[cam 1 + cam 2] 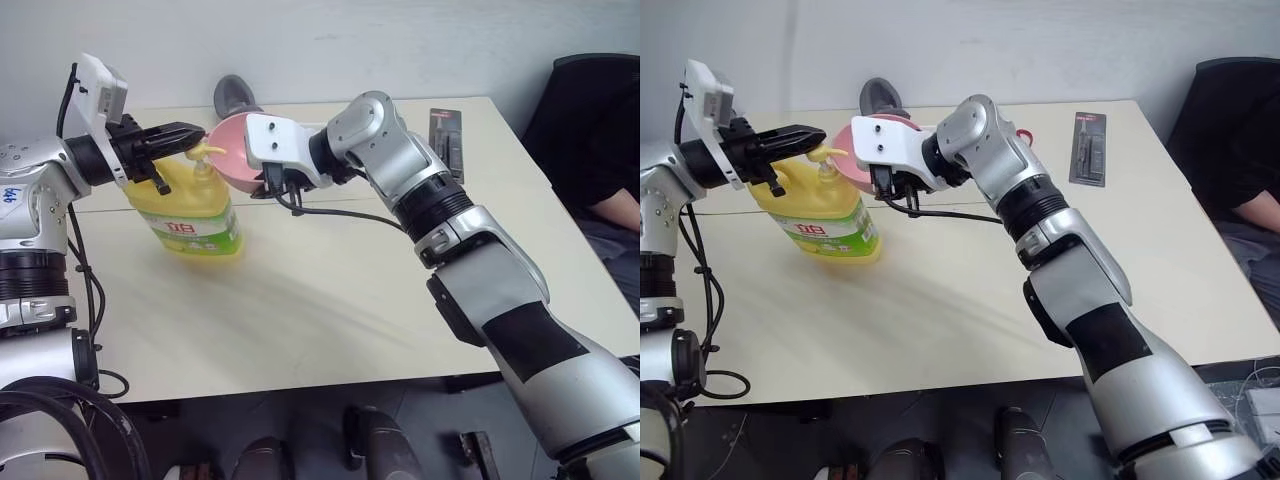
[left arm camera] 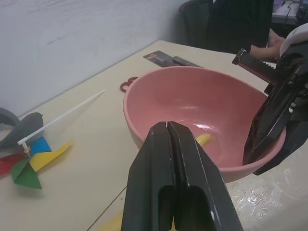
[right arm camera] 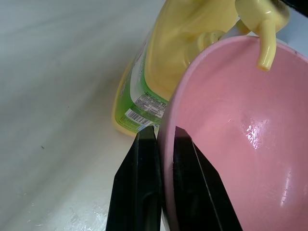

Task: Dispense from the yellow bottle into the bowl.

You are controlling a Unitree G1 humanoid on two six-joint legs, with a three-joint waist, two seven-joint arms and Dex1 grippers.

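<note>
Yellow bottle [image 1: 190, 210], one, stands near the worktop's [image 1: 330, 310] far left corner. One pink bowl [image 3: 240, 144], lifted clear of the worktop, tilted beside the pump spout [image 3: 264, 43], spout tip over its rim. Right claw [image 3: 161, 159] clamped on the bowl's rim. Left claw [image 2: 168, 139] fingers together, poised level above the pump top.

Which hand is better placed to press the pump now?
Left. The left hand, shut, hovers over the yellow bottle pump, while the right hand holds the bowl under the spout.
</note>
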